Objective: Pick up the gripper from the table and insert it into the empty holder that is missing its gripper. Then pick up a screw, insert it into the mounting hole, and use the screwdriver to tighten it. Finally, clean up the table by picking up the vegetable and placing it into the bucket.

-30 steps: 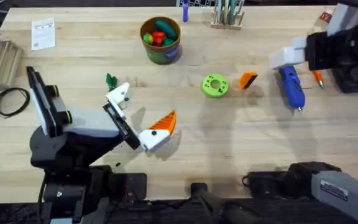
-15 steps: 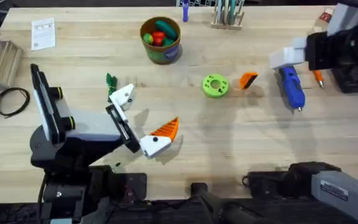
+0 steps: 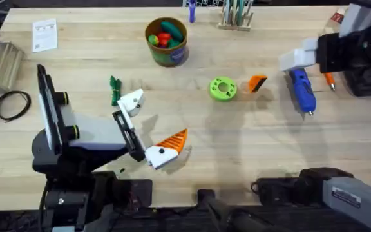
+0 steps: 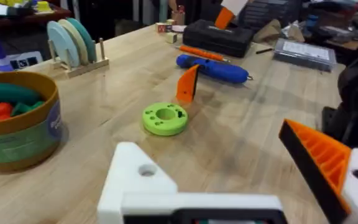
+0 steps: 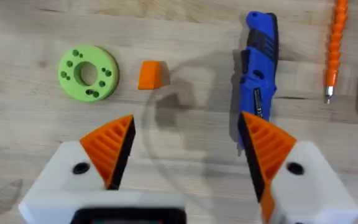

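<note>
Spanning pale wooden table [image 3: 237, 148], cluttered dim workshop benches beyond.

The bucket [image 4: 17, 134] label and white card [image 3: 44, 34] carry print, seemingly unreadable.

– Colours on the table?
– Bright blue screwdriver [image 3: 303, 91], lime green disc [image 3: 223, 88], small orange wedge [image 3: 257, 82], dark green vegetable [image 3: 114, 90].
– The bucket [image 3: 167, 41]?
– Olive green, tan rim; red, green, yellow contents.
– The holder [image 3: 132, 100]?
– Pale wood.
</note>
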`<state>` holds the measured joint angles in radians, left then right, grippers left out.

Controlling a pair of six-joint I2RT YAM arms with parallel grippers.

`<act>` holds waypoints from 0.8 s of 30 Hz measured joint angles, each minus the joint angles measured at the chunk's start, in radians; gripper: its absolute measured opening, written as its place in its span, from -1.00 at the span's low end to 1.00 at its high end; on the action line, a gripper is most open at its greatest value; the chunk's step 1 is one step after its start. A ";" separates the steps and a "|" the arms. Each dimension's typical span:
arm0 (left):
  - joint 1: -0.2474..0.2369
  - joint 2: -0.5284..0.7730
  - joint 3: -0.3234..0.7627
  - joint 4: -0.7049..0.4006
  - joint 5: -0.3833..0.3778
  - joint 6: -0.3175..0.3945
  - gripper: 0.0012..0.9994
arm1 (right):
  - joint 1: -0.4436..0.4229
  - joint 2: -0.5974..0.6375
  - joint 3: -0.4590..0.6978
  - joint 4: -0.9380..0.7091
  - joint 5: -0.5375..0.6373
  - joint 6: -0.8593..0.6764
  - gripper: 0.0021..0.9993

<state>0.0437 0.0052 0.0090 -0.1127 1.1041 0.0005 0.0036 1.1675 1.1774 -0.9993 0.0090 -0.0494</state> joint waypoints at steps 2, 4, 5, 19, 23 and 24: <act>0.000 0.000 0.000 -0.003 0.012 0.005 0.97 | 0.000 0.000 0.000 0.000 0.000 0.000 0.98; 0.000 0.000 0.000 -0.005 0.027 0.009 0.97 | 0.000 0.000 0.000 0.000 0.000 0.000 0.98; 0.000 0.000 0.000 -0.005 0.030 0.011 0.97 | 0.000 0.000 0.000 0.000 0.000 0.000 0.98; -0.022 0.000 0.000 -0.010 0.059 0.018 0.97 | 0.000 0.000 0.000 0.000 0.000 0.000 0.98; -0.031 0.000 0.000 -0.011 0.060 0.018 0.97 | 0.000 0.000 0.000 0.000 0.000 0.000 0.98; -0.031 0.000 0.000 -0.011 0.060 0.018 0.97 | 0.000 0.000 0.000 0.000 0.000 0.000 0.98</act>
<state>0.0124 0.0054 0.0093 -0.1234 1.1640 0.0189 0.0036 1.1671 1.1774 -0.9993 0.0090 -0.0497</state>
